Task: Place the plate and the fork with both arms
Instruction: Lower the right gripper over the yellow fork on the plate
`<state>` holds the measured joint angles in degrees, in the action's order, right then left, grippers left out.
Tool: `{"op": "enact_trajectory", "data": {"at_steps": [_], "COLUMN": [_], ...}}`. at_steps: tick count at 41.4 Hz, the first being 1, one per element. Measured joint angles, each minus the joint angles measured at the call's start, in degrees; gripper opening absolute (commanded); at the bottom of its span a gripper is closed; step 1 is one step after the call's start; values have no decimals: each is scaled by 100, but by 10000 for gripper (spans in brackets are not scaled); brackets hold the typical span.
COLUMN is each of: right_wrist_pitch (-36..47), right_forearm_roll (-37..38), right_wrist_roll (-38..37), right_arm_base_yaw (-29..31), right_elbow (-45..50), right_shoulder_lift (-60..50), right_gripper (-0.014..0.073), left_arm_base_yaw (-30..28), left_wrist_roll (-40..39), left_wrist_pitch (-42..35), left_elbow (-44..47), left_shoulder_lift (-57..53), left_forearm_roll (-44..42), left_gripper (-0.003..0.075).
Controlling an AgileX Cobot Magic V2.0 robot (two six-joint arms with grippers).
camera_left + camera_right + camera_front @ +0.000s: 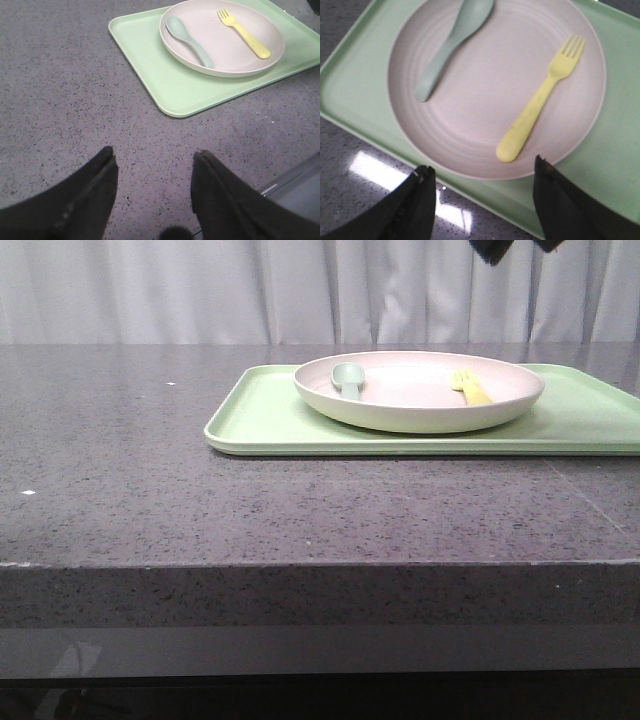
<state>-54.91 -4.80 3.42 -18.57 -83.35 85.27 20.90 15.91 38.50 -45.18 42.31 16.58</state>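
Note:
The pinkish-cream plate rests on a light-green tray. Inside the plate lies the yellow fork, with a grey-green spoon beside it. My left gripper hangs open over bare table, well short of the tray. High above the plate's near rim my right gripper stands open, holding nothing. In the front view only a dark piece of an arm shows at the top edge.
The grey speckled table stretches left of and in front of the tray. Its front edge runs across the front view. A pale curtain closes the back.

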Motion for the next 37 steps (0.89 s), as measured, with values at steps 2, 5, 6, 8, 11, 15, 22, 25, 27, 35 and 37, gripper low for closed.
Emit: {"op": "enact_trajectory", "data": {"at_steps": [2,5,6,8,11,15,22,25,27,35,37], "right_wrist_pitch": [-160,-416,-516,-647,-876,-1174,-1549,-1575,-1588,-1601,-1601], "right_forearm_roll": [137,226,240,254,266,276,313,382,396,400,409], "right_wrist_roll": [-207,-439,-522,-612,-783,-960,-1164,-1269,-1334,-1588,-1612], "right_arm_base_yaw": [0,0,0,0,0,24,77,77,92,233,279], "right_elbow": [-227,-550,-675,-862,-1195,-1610,-2202,-2417,-2545,-2764,-2767], "right_shoulder_lift": [270,603,700,917,1218,1650,2219,2450,2551,2861,2889], "right_gripper": [432,418,412,413,413,413,413,413,413,413,413], "left_arm_base_yaw": [0,0,0,0,0,0,0,0,0,0,0], "left_wrist_roll": [0,0,0,0,0,0,0,0,0,0,0], "left_wrist_pitch": [0,0,0,0,0,0,0,0,0,0,0], "left_elbow": [0,0,0,0,0,0,0,0,0,0,0], "left_shoulder_lift": [0,0,0,0,0,0,0,0,0,0,0], "left_forearm_roll": [0,0,0,0,0,0,0,0,0,0,0], "left_gripper": [347,347,347,347,347,347,347,347,347,347,347]}}
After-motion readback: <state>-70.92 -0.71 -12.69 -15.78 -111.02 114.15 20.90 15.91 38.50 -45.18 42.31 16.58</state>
